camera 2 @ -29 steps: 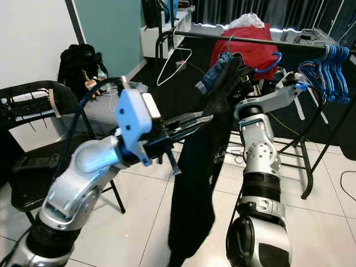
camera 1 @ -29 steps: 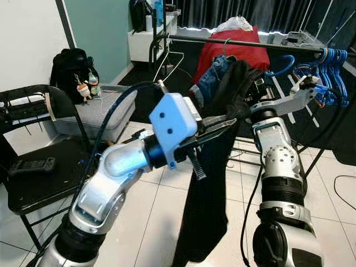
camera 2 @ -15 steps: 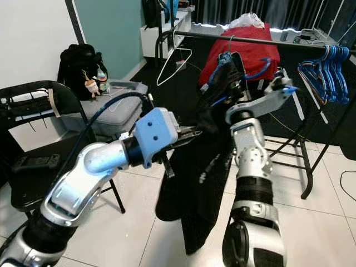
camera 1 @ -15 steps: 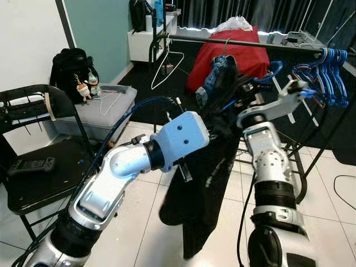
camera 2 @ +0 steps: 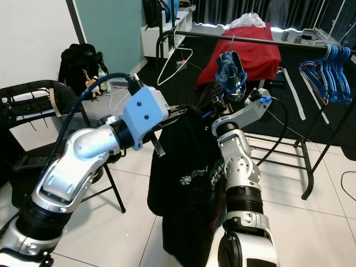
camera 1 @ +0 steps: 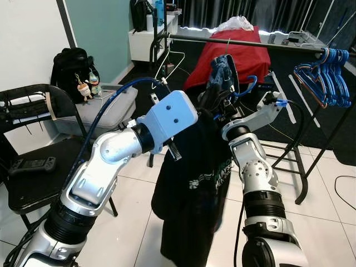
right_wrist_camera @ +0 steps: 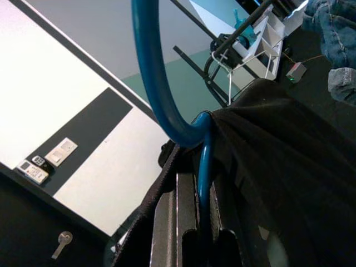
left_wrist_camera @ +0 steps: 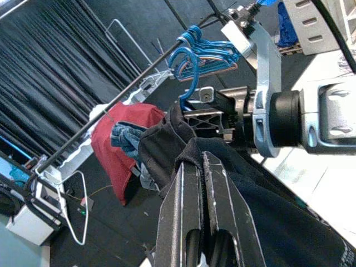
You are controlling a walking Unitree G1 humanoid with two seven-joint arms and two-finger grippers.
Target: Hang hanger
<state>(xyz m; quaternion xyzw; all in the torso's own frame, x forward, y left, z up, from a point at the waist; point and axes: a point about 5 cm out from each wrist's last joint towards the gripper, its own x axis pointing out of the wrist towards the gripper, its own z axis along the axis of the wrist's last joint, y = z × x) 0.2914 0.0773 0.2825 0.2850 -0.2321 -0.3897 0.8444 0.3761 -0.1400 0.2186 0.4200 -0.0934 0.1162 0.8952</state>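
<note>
A black T-shirt (camera 1: 194,183) with a pale print hangs on a blue hanger, in front of me and short of the black clothes rail (camera 1: 250,43). The hanger's hook (right_wrist_camera: 150,72) curves up free of the rail. My right gripper (right_wrist_camera: 197,183) is shut on the hanger's neck just under the hook, with shirt cloth bunched around it. My left gripper (left_wrist_camera: 201,161) is shut on the shirt's shoulder cloth, close beside the right wrist (camera 1: 267,103).
On the rail hang blue jeans (camera 1: 221,69), a white wire hanger (camera 1: 167,61) and several blue hangers (camera 1: 322,78) at its right end. A black folding chair (camera 1: 33,183), a grey box (camera 1: 105,111) and a backpack (camera 1: 69,67) stand at the left.
My right gripper has come down and left, away from the rail, with the hanger. The left gripper has shifted sideways and a little down, and the shirt now hangs spread with its print showing.
</note>
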